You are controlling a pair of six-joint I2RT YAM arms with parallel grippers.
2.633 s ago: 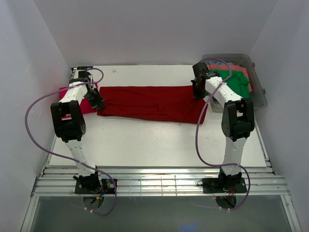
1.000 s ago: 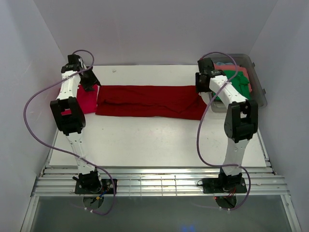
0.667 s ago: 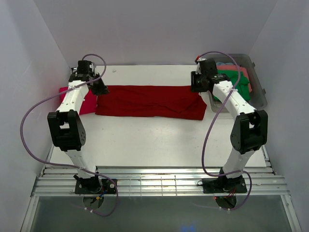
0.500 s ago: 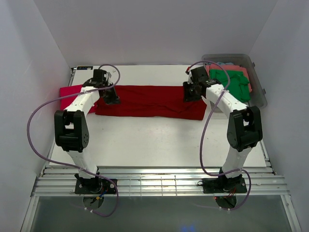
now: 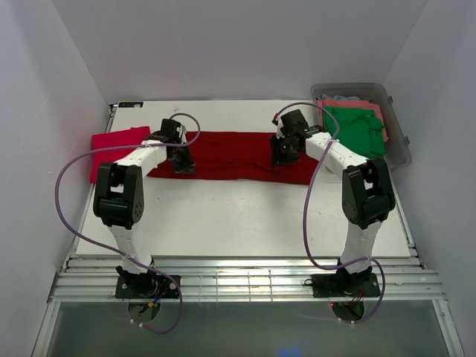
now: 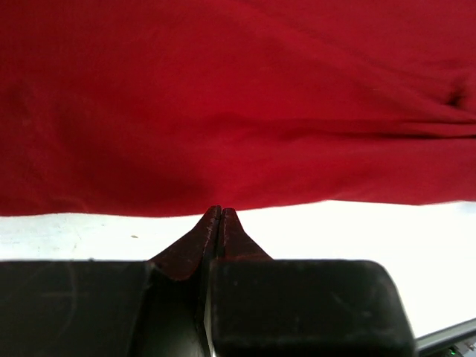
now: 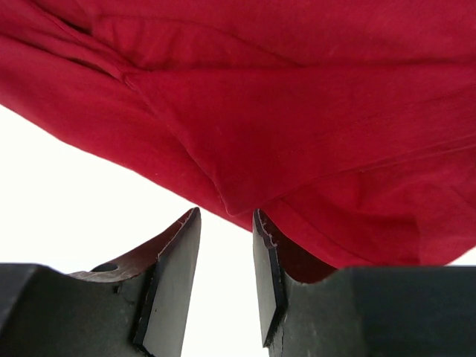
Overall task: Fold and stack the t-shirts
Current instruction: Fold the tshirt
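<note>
Dark red t-shirt (image 5: 230, 155) lies as 1 long strip across the far half of the white table (image 5: 238, 216), with both grippers at its near hem.
Left gripper (image 6: 214, 217): jaws closed, tips above the hem; no cloth is pinched. Right gripper (image 7: 227, 223): jaws slightly apart, 1 soft fold just beyond them. Cloth is matte and creased. Walls (image 5: 245, 44) are plain white.
</note>
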